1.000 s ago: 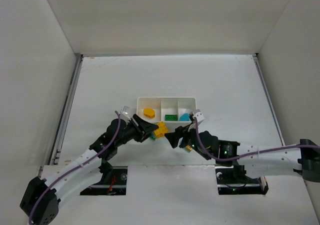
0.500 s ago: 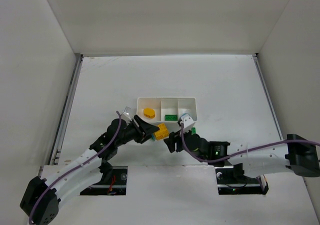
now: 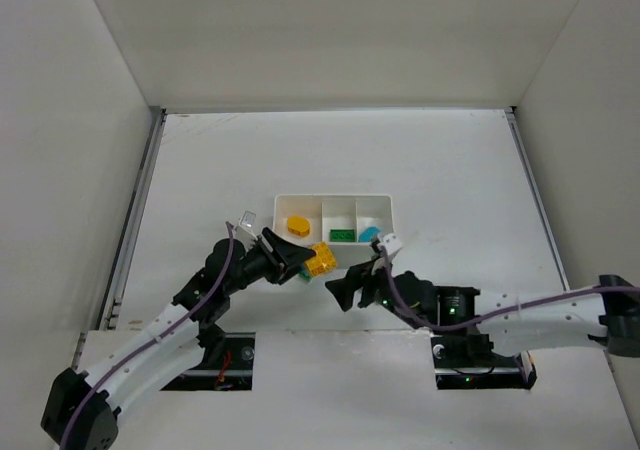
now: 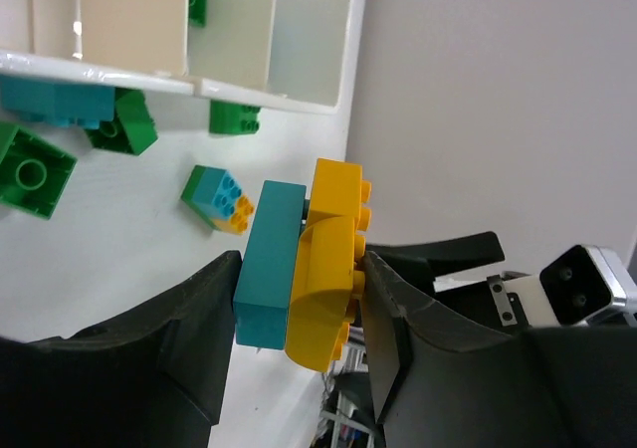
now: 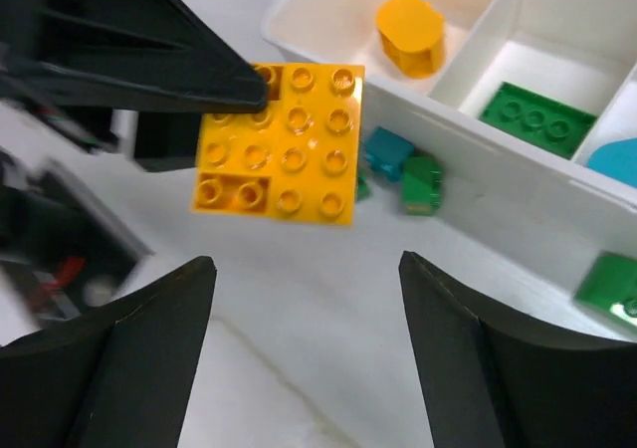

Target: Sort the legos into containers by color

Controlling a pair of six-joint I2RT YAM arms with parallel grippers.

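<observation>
Left wrist view showed your left gripper (image 4: 301, 267) clamped across a two-brick stack (image 4: 304, 231), with a teal brick (image 4: 267, 259) against one finger and a yellow-orange brick (image 4: 333, 254) against the other. The stack appeared to be held clear of the worktop (image 3: 330, 150), just in front of the white tray (image 3: 335, 198). Your right gripper (image 5: 307, 269) faced the yellow-orange brick's studded face with its jaws wide apart and nothing between them.

The tray already held a yellow piece (image 5: 410, 33) in its left compartment, a green plate (image 5: 537, 117) in the middle one and a cyan piece (image 5: 617, 159) in the right. Several loose bricks, among them a green brick (image 4: 32, 174), lay on the worktop beside the tray's near wall.

These bricks looked hard, light and glossy. They would be stiff enough to squeeze firmly but apt to slide on their smooth walls. You would probably do best taking the yellow-orange brick across two opposite flat edges. The stud joint would likely resist a pull, so tilting the bricks apart seemed safer than pulling them straight.
</observation>
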